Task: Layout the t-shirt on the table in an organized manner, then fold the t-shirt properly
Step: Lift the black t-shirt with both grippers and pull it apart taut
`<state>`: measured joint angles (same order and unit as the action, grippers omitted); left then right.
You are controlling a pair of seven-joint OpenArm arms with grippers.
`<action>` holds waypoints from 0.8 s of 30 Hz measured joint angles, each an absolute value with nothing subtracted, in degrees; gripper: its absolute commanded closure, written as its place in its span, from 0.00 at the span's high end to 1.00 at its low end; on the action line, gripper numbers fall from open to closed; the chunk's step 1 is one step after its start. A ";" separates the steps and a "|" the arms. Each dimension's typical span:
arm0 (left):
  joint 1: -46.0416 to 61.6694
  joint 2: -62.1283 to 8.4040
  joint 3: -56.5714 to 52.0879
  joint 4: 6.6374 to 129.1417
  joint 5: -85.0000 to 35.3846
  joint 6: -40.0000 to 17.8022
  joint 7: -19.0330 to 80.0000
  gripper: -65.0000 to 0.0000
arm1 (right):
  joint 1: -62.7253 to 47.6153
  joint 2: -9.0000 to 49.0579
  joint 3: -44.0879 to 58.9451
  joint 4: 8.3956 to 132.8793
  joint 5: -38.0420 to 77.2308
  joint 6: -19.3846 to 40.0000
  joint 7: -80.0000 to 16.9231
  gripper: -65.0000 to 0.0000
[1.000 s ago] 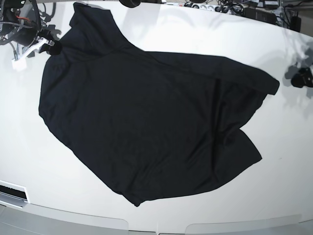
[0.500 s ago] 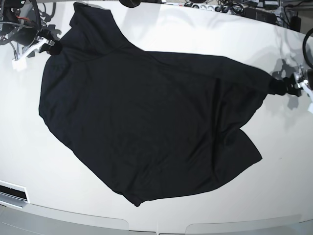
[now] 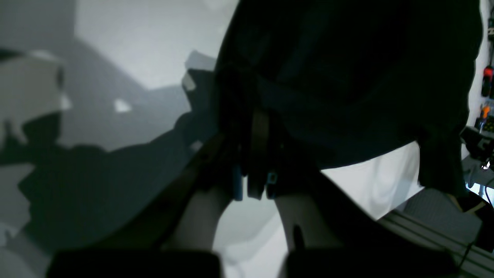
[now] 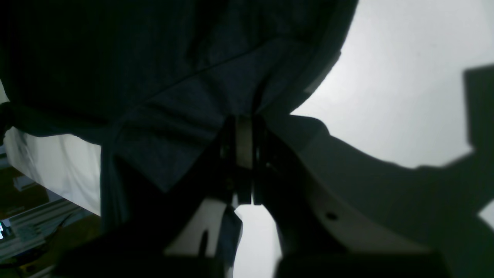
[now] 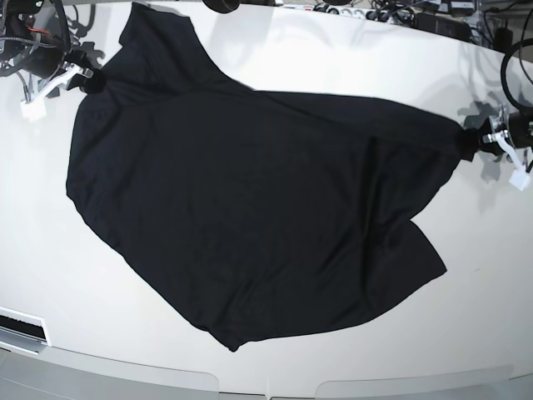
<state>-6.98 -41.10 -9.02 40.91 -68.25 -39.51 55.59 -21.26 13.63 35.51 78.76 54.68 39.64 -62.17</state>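
A: Grippers first. Left gripper [image 5: 476, 143], base view's right side, black fingers pinched together on the corner of the plain black short-sleeved soft fabric t-shirt [image 5: 250, 208]. Wrist view agrees: left gripper [image 3: 252, 154] clamped, cloth bunched between the pads.

B: Right gripper [image 5: 86, 78]?

A: Base view's upper left, closed onto the shirt edge. In its wrist view the right gripper [image 4: 244, 154] has its jaws pressed together with a fold of the t-shirt [image 4: 154, 77] between them.

B: Surroundings, biggest first.

A: Large glossy white smooth table [image 5: 333, 67] with a curved near edge. Shirt lies spread across its middle, mostly flat, skewed diagonally, one part reaching to the far edge at upper left, lower hem near the front edge. Wrinkled fold on its right side. Then a clutter of dark cables and boxes [image 5: 400, 15] beyond the far edge, off the shirt. A dark round object [image 5: 221, 5] at the top edge, can't tell what. A dark slot [image 5: 21, 327] at the lower left.

B: Anything blocking?

A: Nothing lies on the cloth. In the left wrist view the t-shirt [image 3: 347, 69] fills the upper right, table [image 3: 146, 46] bare beside it.

B: Arm pose?

A: Both arms come in low from opposite sides, well apart, shirt stretched between them. Arm bodies mostly out of frame.
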 measured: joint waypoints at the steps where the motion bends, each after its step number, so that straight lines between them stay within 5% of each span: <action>1: -7.01 -41.30 -9.02 40.91 -69.60 -39.51 56.60 0.00 | -21.26 13.63 35.51 78.76 54.68 39.66 -62.17 0.00; 7: -7.01 -42.96 -9.02 44.14 -79.00 -39.51 64.42 0.00 | -21.26 13.63 35.51 78.76 54.65 39.66 -62.17 0.00; 10: -7.03 -42.70 -9.02 45.47 -79.33 -39.53 67.05 0.23 | -21.26 13.63 35.51 78.76 54.65 39.64 -62.17 0.00; 11: -7.01 -42.63 -9.02 45.47 -79.29 -39.53 66.92 0.23 | -21.26 13.63 35.51 78.76 54.65 39.64 -62.17 0.00; 13: -6.96 -42.70 -9.02 45.45 -79.20 -39.53 65.78 0.00 | -21.26 13.63 35.51 78.76 54.65 39.64 -62.17 0.00; 24: -4.69 -42.89 -9.02 50.76 -83.90 -39.48 72.29 0.00 | -21.26 13.58 35.51 78.76 54.65 39.66 -62.17 0.00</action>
